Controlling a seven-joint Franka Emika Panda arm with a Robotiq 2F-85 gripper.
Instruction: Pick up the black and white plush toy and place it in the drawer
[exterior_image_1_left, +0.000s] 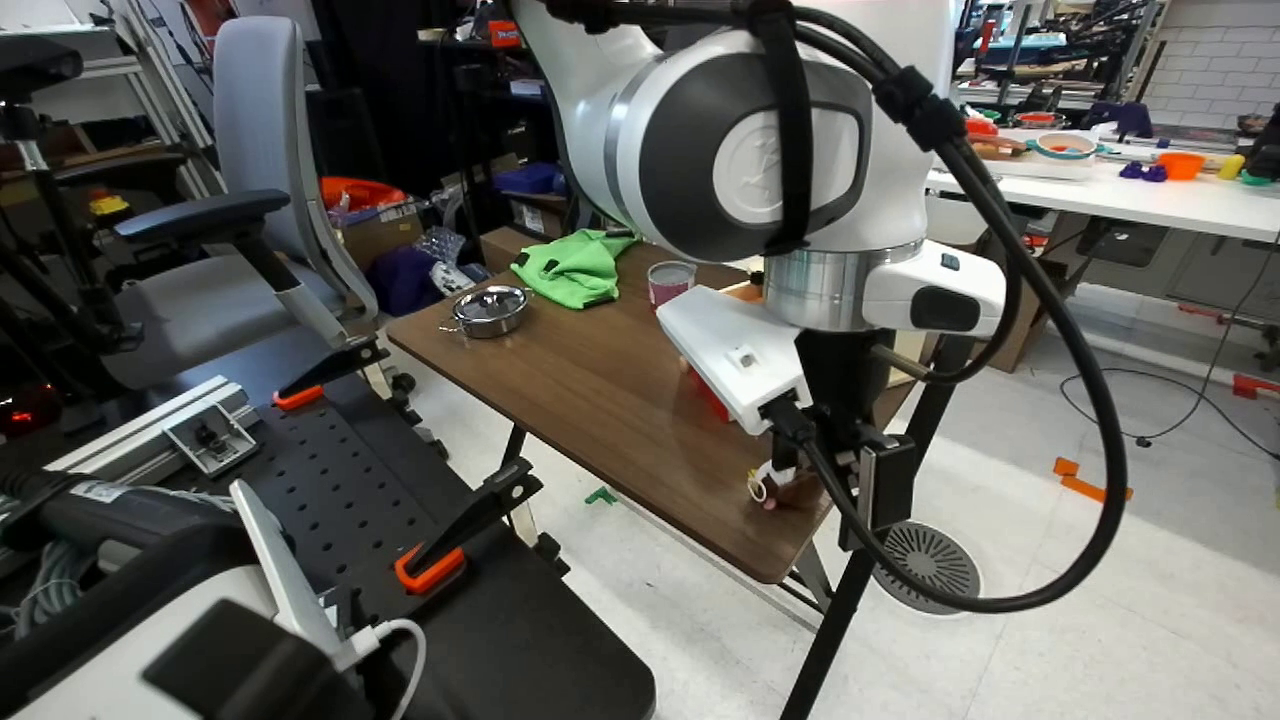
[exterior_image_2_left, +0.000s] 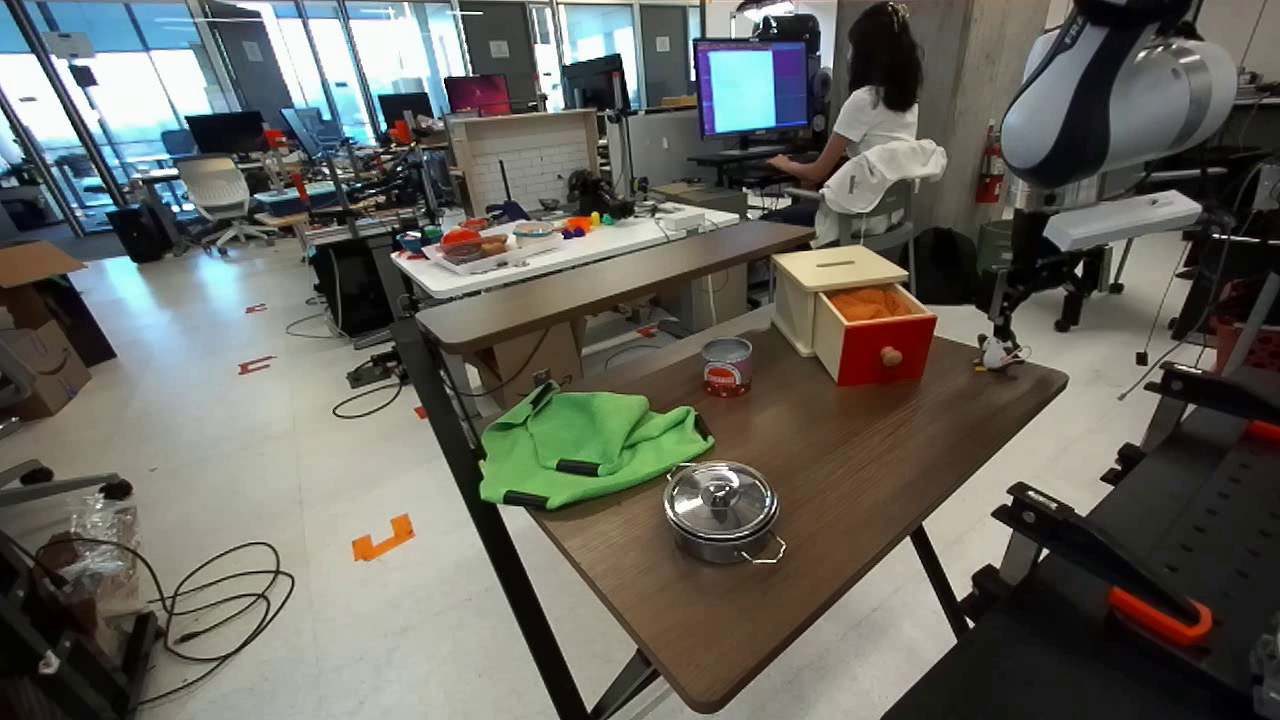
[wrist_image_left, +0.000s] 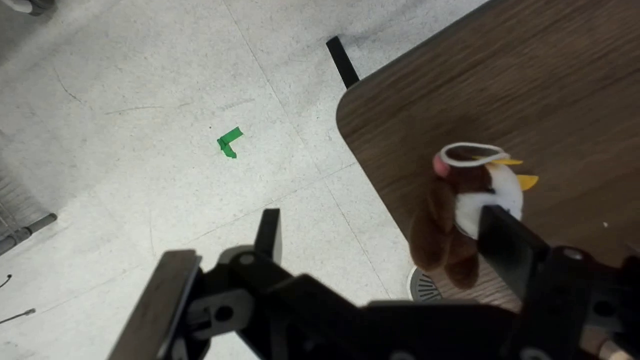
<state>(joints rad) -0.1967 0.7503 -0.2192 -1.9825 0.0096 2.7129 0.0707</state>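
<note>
One plush toy (wrist_image_left: 467, 210), hand (wrist_image_left: 382, 214) visibly spread in wrist view

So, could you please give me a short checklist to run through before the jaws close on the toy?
1. Jaws open: ok, spread wide in the wrist view.
2. Toy centred between the jaws: not ok, one jaw overlaps it, the other shows against the floor.
3. Jaws clear of the toy: cannot tell.
4. Toy on the table: ok, near a corner.
5. Drawer open: ok, pulled out in an exterior view.
6. Room in the drawer: cannot tell, orange cloth lies inside.
</note>
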